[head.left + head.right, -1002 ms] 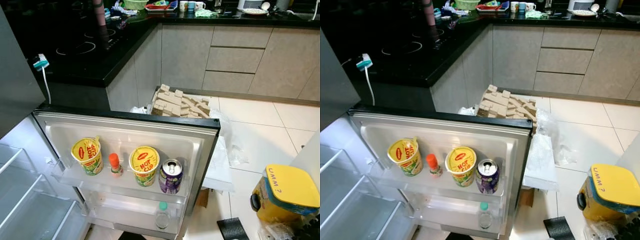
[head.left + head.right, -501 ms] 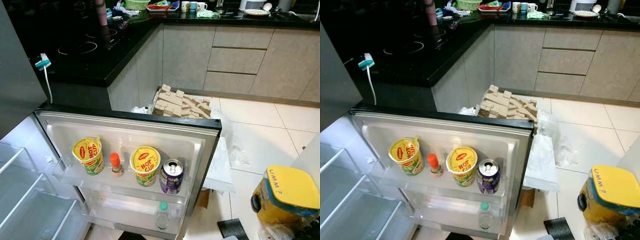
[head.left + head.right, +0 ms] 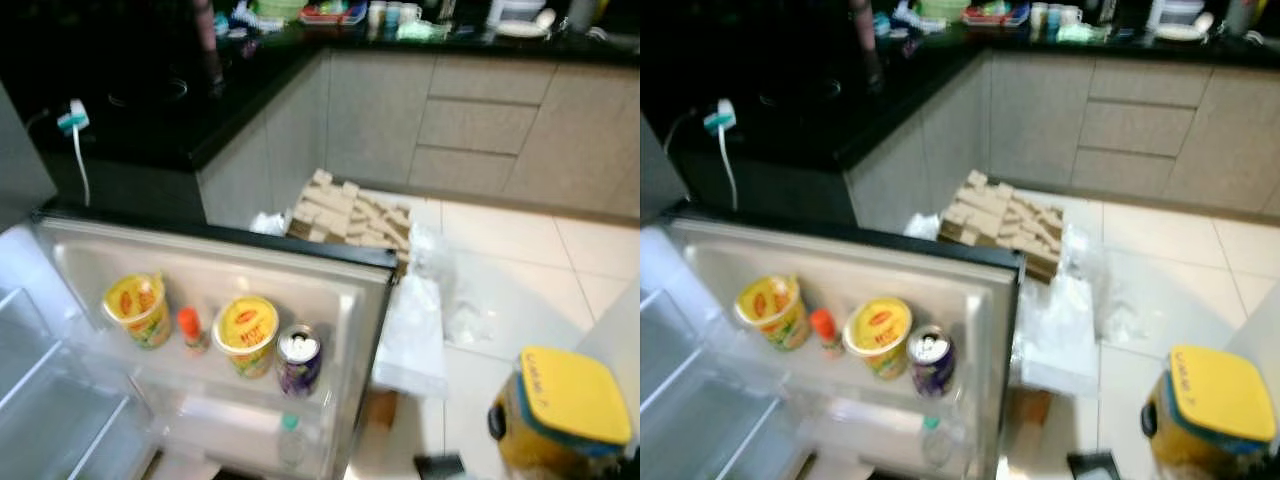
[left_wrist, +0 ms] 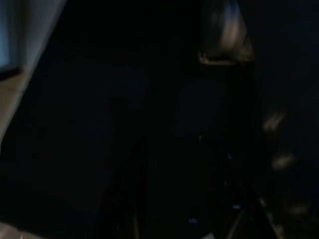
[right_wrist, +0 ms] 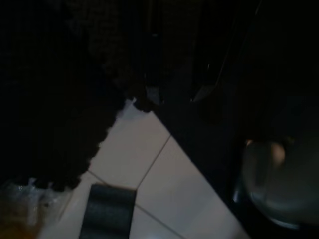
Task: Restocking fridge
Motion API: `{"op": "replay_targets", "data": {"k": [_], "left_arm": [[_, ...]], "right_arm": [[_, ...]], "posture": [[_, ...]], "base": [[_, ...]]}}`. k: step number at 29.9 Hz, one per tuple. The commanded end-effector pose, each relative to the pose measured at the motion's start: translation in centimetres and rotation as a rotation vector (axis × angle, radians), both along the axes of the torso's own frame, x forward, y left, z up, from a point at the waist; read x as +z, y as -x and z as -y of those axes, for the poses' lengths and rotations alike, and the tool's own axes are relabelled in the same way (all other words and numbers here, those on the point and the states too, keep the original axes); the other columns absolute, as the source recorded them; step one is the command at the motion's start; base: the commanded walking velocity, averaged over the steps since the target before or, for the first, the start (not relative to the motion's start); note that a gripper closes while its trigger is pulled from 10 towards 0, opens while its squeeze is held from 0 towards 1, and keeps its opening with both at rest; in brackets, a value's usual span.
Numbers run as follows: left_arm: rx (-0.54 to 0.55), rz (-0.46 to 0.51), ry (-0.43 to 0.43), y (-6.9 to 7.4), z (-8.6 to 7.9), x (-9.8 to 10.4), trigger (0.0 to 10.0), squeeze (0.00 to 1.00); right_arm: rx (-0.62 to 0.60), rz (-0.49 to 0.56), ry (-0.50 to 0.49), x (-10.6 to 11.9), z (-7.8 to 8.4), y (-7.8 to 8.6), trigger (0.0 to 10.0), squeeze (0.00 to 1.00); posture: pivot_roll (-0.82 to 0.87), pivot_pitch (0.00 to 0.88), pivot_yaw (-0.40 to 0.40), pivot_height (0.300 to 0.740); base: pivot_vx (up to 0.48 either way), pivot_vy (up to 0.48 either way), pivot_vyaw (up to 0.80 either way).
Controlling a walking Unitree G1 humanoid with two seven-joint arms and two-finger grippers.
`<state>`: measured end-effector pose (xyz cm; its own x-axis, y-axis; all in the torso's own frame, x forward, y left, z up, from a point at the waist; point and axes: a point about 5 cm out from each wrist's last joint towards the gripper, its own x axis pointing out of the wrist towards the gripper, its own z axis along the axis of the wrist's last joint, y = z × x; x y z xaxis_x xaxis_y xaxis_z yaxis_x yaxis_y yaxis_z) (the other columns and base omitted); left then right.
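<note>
Tool state: cannot tell for either (wrist views dark). Soda can (image 3: 298, 360) at door shelf (image 3: 330, 392) right end: light, smooth, dentable; grip mid-body.

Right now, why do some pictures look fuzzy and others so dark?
Both eye views are motion-blurred, so the cups' and can's labels smear; both wrist views are nearly black, with the right wrist view showing pale floor tiles.
</note>
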<state>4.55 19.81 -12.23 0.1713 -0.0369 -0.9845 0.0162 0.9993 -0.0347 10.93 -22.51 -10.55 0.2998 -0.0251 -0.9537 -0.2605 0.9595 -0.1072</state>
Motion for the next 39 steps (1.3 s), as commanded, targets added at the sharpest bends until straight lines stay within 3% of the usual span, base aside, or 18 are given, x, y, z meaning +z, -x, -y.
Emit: {"op": "replay_targets", "data": {"k": [1,17,26,31,39], "left_arm": [[-0.016,0.008,0.019,-0.3,0.7,0.0,10.0,0.0],[0.002,0.011,0.018,-0.3,0.7,-0.1,10.0,0.0],[-0.005,0.023,0.034,-0.8,1.3,-0.1,10.0,0.0],[-0.015,0.024,0.039,-0.9,1.3,0.0,10.0,0.0],[-0.034,0.021,0.032,-0.9,1.0,0.0,10.0,0.0]], "right_arm": [[-0.004,-0.021,0.013,0.0,0.7,0.7,10.0,0.0],[0.009,-0.042,-0.034,0.0,0.8,1.0,10.0,0.0],[-0.024,-0.026,0.035,0.3,2.1,0.9,10.0,0.0],[-0.073,-0.03,0.073,0.4,3.0,1.2,10.0,0.0],[-0.128,-0.028,0.115,0.6,3.9,1.4,10.0,0.0]], "posture": [[-0.04,0.0,-0.004,0.74],[-0.05,0.0,-0.005,0.74],[-0.06,0.0,-0.005,0.74],[-0.06,0.0,-0.005,0.74],[-0.06,0.0,-0.003,0.74]], "base": [[0.0,-0.48,0.0],[0.0,0.0,0.78],[0.0,0.0,0.76],[0.0,0.0,0.0],[0.0,-0.475,0.0]]}}
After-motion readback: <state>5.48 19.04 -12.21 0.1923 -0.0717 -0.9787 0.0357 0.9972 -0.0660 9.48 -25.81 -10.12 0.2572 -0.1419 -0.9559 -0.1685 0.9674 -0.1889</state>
